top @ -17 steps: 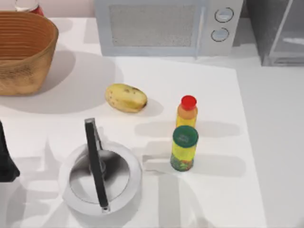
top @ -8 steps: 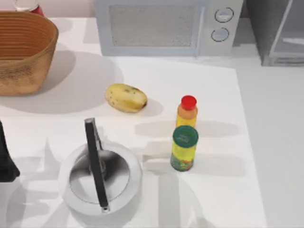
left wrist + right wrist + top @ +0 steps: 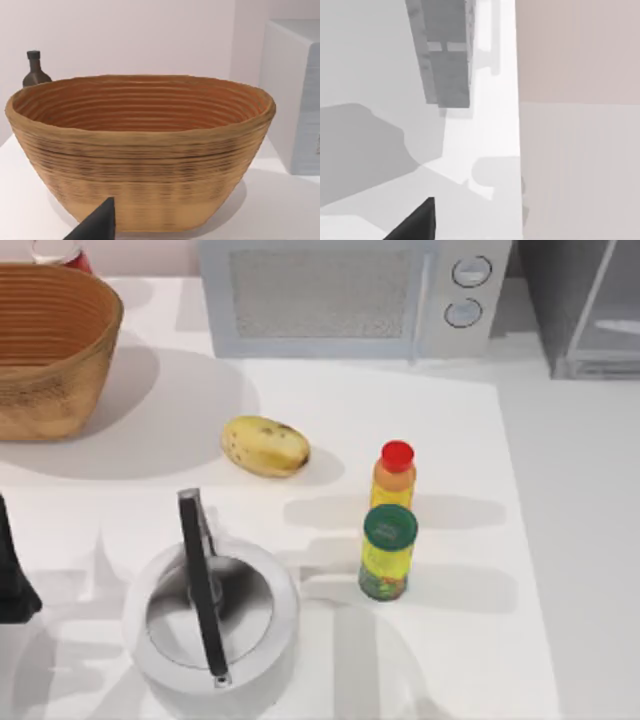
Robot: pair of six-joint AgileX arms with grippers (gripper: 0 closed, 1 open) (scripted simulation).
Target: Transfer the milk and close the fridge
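Grey boxy fridge (image 3: 585,305) at upper right of the frame, pale door panel ajar; gripper states impossible to tell.

No lettering, number or brand mark can be read on anything. The green-capped bottle (image 3: 386,558) near the middle of the counter (image 3: 470,660) carries a coloured label, but no words can be made out on it. The microwave's two dials (image 3: 468,290) at the back edge bear no legible markings.
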